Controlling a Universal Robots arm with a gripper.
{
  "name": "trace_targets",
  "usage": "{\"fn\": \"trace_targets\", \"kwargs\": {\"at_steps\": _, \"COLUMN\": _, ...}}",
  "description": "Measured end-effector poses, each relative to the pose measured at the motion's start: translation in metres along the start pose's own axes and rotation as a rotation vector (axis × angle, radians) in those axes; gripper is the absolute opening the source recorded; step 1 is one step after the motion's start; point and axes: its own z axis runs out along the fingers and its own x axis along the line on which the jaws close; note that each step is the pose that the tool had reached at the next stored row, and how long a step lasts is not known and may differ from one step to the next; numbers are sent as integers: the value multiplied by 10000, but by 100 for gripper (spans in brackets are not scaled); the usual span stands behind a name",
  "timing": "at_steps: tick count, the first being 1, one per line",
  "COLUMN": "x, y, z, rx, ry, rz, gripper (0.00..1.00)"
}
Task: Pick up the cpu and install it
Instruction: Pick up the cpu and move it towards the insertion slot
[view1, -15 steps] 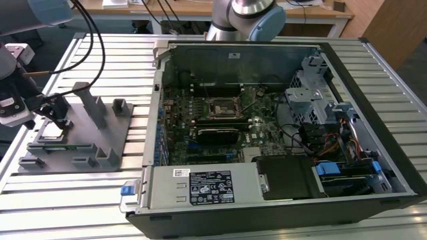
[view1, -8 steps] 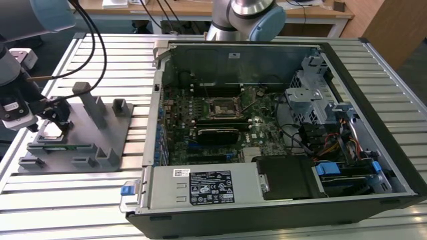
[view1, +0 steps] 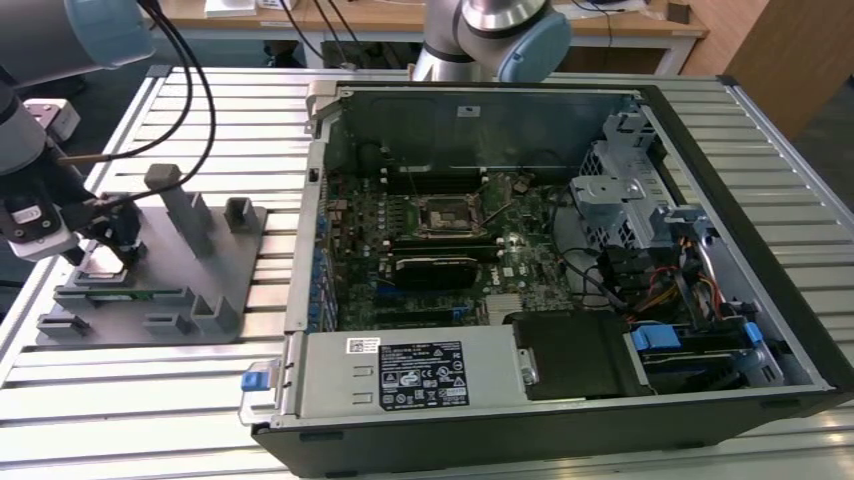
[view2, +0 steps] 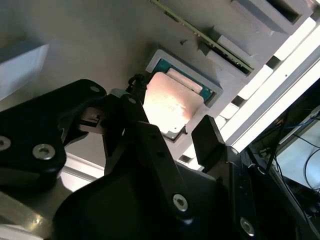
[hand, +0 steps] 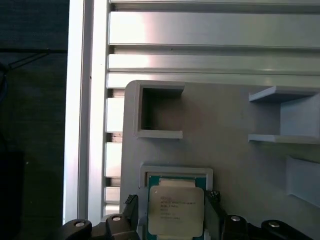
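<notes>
The cpu (hand: 176, 210), a small square chip with a silver top on a green board, lies in a shallow pocket of the grey plastic fixture (hand: 225, 150). In both wrist views my gripper (hand: 172, 207) hangs low over it, open. One black finger (view2: 140, 90) stands at one side of the chip (view2: 170, 105) and the other finger (view2: 207, 135) at the opposite side, with small gaps. In the exterior view the gripper (view1: 110, 252) is at the fixture's (view1: 200, 270) far-left part on the exterior view's left. The dark square socket (view1: 445, 213) sits mid-motherboard inside the open computer case.
The open computer case (view1: 747, 300) fills the middle and the exterior view's right, with cables, a drive cage and a black heatsink block (view1: 434, 270). Upright grey posts (view1: 167, 195) rise from the fixture beside the gripper. A slatted metal table (view1: 134, 400) carries everything. A second arm's base (view1: 487, 40) stands behind the case.
</notes>
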Motion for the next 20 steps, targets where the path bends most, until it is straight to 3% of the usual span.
{"fn": "trace_targets", "kwargs": {"at_steps": 6, "x": -6, "y": 13, "z": 13, "rx": 17, "ry": -2, "rz": 18, "gripper": 64}}
{"fn": "trace_targets", "kwargs": {"at_steps": 8, "x": -6, "y": 20, "z": 9, "rx": 93, "ry": -9, "rz": 17, "gripper": 62}}
{"fn": "trace_targets", "kwargs": {"at_steps": 9, "x": -6, "y": 23, "z": 8, "rx": 129, "ry": -13, "rz": 18, "gripper": 55}}
{"fn": "trace_targets", "kwargs": {"at_steps": 13, "x": -7, "y": 26, "z": 8, "rx": 276, "ry": -15, "rz": 17, "gripper": 55}}
{"fn": "trace_targets", "kwargs": {"at_steps": 19, "x": -12, "y": 28, "z": 8, "rx": 270, "ry": -15, "rz": 31, "gripper": 57}}
{"fn": "trace_targets", "kwargs": {"at_steps": 20, "x": -12, "y": 29, "z": 9, "rx": 256, "ry": -16, "rz": 38, "gripper": 63}}
